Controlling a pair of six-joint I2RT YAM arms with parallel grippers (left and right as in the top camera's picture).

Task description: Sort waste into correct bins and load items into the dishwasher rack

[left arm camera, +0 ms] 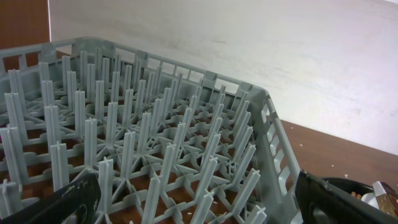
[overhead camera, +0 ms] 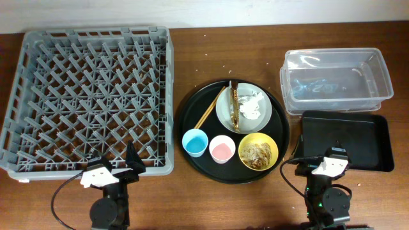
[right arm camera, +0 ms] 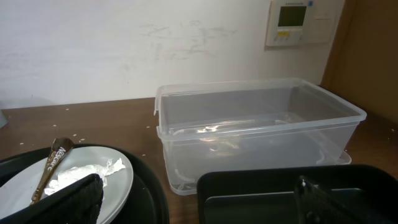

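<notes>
The grey dishwasher rack [overhead camera: 170, 76] stands at the left and is empty. A grey plate [overhead camera: 225, 114] holds crumpled tissue [overhead camera: 252, 107] and a brown-gold wrapper strip [overhead camera: 234, 105]. The chopsticks [overhead camera: 209, 110] lean on the plate's left edge. In front of the plate are a blue cup [overhead camera: 194, 142], a pink cup [overhead camera: 222, 149] and a yellow bowl [overhead camera: 244, 147] with food scraps [overhead camera: 258, 153]. The clear tub [overhead camera: 383, 76] and black tray [overhead camera: 345, 137] at the right are empty. My left gripper [overhead camera: 118, 167] is open by the rack's front edge. My right gripper [overhead camera: 323, 165] is open by the black tray's front left corner.
The dishes sit on a large round black tray [overhead camera: 192, 115] in the middle. The left wrist view shows rack pegs [left arm camera: 155, 124] between open fingers [left arm camera: 196, 208]. The right wrist view shows the tub [right arm camera: 249, 124], black tray [right arm camera: 249, 186] and plate [right arm camera: 118, 180] beyond open fingers [right arm camera: 202, 205].
</notes>
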